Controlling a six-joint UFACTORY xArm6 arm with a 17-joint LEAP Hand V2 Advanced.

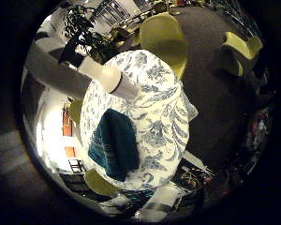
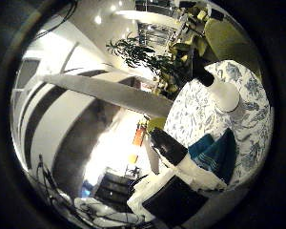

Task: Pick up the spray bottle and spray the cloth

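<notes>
You see the white spray bottle (image 1: 113,80) close against the palm, its body stretching across the view above the table (image 1: 164,117); the dark teal cloth (image 1: 114,144) lies crumpled on the table's floral covering, below and apart from the bottle

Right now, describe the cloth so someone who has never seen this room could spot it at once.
Find the round table covered in a white tablecloth with a blue floral print, with yellow-green chairs around it. The cloth lies on that tablecloth near the table's edge. It is a dark teal folded towel, the only solid dark patch on the pale print.
</notes>
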